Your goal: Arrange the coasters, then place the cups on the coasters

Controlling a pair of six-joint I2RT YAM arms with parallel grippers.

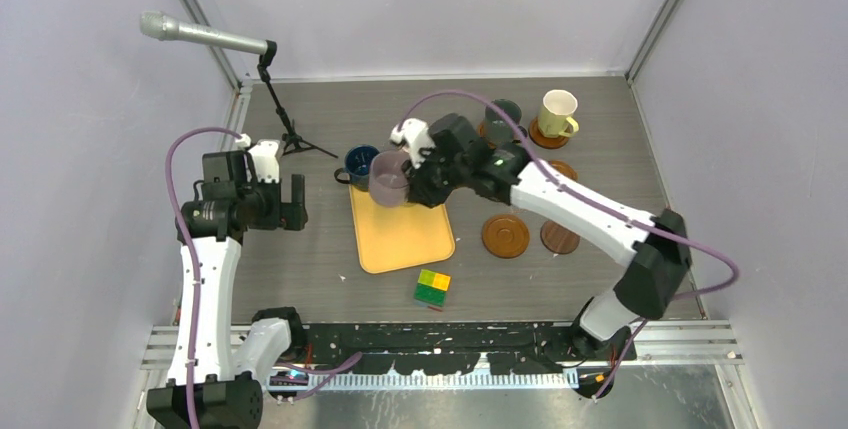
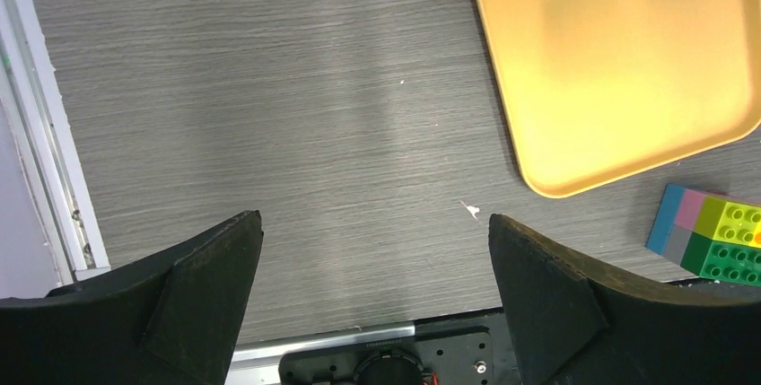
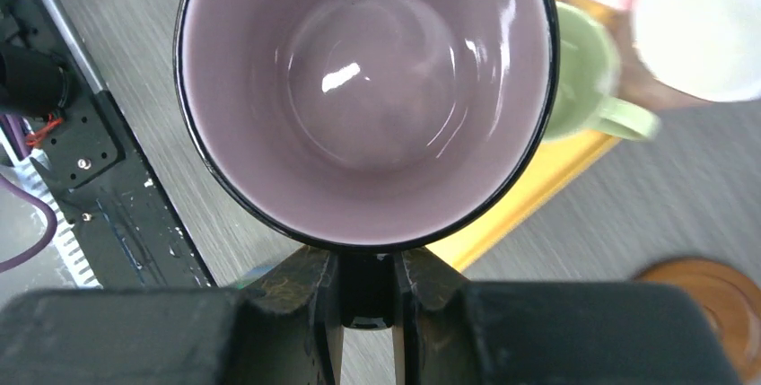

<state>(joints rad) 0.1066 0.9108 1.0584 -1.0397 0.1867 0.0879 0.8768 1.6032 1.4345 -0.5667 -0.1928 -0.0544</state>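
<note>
While right gripper (image 3: 366, 288) clamps the mauve mug (image 3: 368, 89) by its handle at the tray's (image 1: 400, 244) far edge, I'd lift straight, keep it level, clear the green mug (image 3: 583, 71), then swing to a bare coaster (image 1: 505, 236). Left gripper (image 2: 375, 223) gapes wide.

- The left arm (image 1: 205, 279) has white link shells and black joint housings.
- The right arm (image 1: 580, 211) has the same white-and-black scheme. A small green light (image 1: 497, 161) shows on its black wrist section.
- One purple cable (image 1: 172, 164) runs along the left arm, and a second purple cable (image 1: 715, 254) runs along the right.
- The left gripper (image 2: 375, 223) is matte black with wedge-shaped fingers (image 2: 206, 295).
- The right gripper (image 3: 366, 286) has black finger pads (image 3: 301, 291) that look slightly scuffed.
</note>
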